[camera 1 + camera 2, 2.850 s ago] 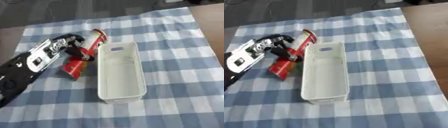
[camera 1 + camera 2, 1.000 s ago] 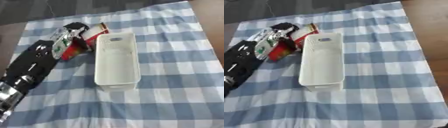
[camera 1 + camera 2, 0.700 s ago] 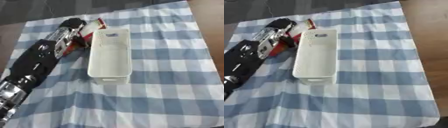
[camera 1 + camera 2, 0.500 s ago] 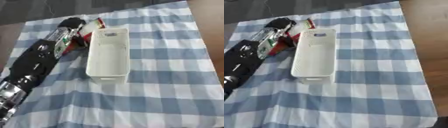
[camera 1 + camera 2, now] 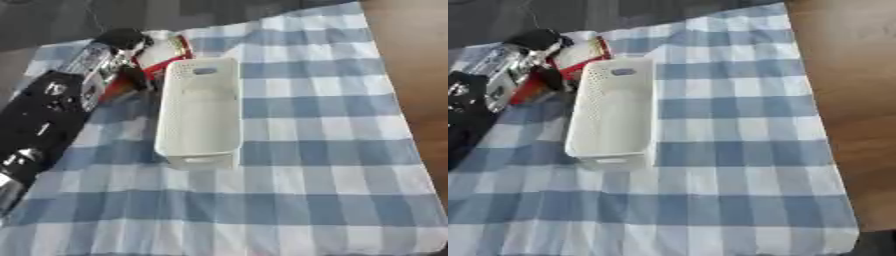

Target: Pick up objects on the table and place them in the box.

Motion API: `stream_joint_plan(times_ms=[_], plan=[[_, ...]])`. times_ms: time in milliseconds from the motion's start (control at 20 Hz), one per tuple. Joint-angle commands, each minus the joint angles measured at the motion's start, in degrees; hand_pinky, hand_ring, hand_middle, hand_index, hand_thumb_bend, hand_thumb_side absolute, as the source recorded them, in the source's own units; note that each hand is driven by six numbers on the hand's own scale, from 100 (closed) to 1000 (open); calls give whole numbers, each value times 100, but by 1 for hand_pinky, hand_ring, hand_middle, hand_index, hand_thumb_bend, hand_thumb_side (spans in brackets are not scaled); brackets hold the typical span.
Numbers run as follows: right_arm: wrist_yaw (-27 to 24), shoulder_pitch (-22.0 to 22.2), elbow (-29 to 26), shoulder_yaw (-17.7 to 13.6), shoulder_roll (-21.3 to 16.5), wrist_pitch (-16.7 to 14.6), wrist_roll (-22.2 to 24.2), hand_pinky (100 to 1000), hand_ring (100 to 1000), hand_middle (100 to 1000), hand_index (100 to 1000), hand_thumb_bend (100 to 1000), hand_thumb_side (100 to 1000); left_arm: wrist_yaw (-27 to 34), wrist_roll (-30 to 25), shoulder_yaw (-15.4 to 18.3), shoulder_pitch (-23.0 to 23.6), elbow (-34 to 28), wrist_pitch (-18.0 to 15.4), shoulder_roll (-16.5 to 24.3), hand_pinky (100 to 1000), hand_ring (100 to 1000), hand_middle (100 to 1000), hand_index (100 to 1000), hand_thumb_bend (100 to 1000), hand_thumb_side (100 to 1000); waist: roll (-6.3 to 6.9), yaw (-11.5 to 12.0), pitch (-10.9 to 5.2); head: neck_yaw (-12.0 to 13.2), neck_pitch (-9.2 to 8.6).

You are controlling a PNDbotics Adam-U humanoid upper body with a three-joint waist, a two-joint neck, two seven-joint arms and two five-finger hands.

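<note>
Both eyes look down from the robot's head at the white box (image 5: 200, 110) on the checked cloth (image 5: 332, 150). They share nearly everything around the box.

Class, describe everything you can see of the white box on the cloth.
The white box is a long, narrow, open-topped bin, plastic by its look, with a perforated far end wall bearing a handle slot and another handle at its near end. It stands upright and looks empty on the blue-and-white checked cloth. The red package in the left hand lies against its far left corner.

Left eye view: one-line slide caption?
Left hand grips a red package beside the empty white box on a checked cloth.
</note>
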Motion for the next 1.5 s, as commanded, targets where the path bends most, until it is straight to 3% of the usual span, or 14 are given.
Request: stream_joint_plan(times_ms=[50, 300, 650, 1100, 1250, 1500], plan=[[-22, -60, -23, -19, -182, 5, 25, 580, 738, 819, 829, 100, 648, 499, -253, 48, -80, -737, 224, 704, 100, 248, 268, 370, 197, 100, -20, 34, -133, -76, -59], [-53, -48, 30, 0, -184, -11, 42, 579, 738, 819, 829, 100, 650, 572, -356, 185, -150, -881, 494, 939, 100, 255, 276, 377, 207, 100, -14, 85, -193, -114, -131], [-58, -19, 65, -7, -182, -8, 45, 578, 737, 819, 829, 100, 656, 642, -425, 219, -245, -1026, 465, 1078, 100, 258, 279, 380, 217, 100, -14, 109, -252, -164, -170], [-44, -42, 81, -11, -158, 3, 42, 578, 737, 818, 829, 100, 651, 924, -697, -151, -111, -2271, 456, 1331, 100, 268, 289, 388, 227, 100, -36, 42, -275, -175, -165], [-44, -38, 83, -12, -142, 7, 41, 578, 737, 818, 828, 100, 652, 1050, -837, -263, -218, -2575, 571, 1240, 100, 264, 284, 386, 222, 100, -54, 30, -294, -180, -132], [-55, -10, 90, -18, -97, 18, 38, 578, 736, 818, 828, 100, 652, 1077, -980, -411, -576, -2518, 718, 803, 100, 262, 282, 386, 201, 100, -96, 34, -346, -191, -44]])
